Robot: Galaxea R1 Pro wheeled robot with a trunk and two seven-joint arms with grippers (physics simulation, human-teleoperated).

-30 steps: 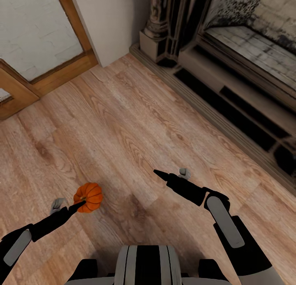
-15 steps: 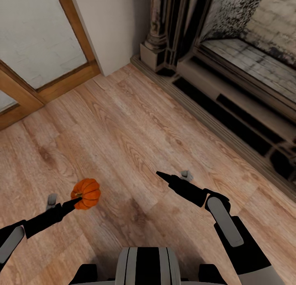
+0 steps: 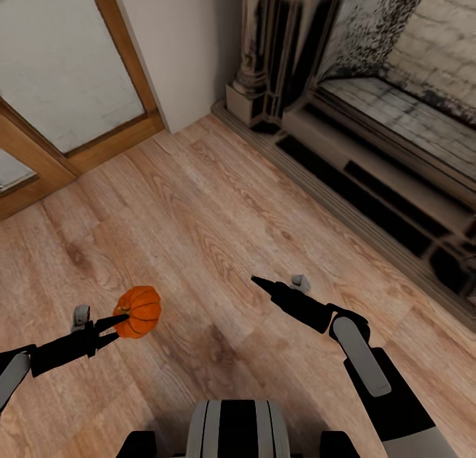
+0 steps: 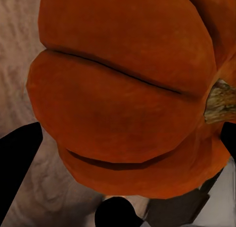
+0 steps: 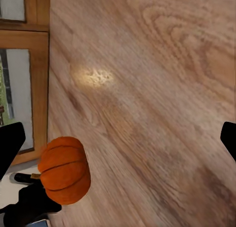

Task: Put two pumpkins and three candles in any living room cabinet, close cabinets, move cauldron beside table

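One bright-orange ribbed pumpkin (image 3: 137, 310) hangs above the wood floor at the lower left of the head view, with my left gripper (image 3: 112, 319) shut on it. Up close in the left wrist view, the pumpkin (image 4: 123, 99) sits between the dark fingers, its stem off to one side. My right gripper (image 3: 277, 283) hovers over the floor at centre right, open, with nothing between its fingers. The right wrist view catches the held pumpkin (image 5: 64, 169) from the side. The candles, cabinet, cauldron and table are out of view.
A dark fireplace surround (image 3: 277, 55) with a raised stone hearth (image 3: 370, 200) runs along the right. A wood-framed glass door (image 3: 73, 81) stands at the upper left beside a white wall (image 3: 185, 41). Wood floor (image 3: 198, 213) lies ahead.
The whole view has shifted slightly, so the camera has moved. My left arm has moved only slightly, still holding the pumpkin. The right arm holds its pose.
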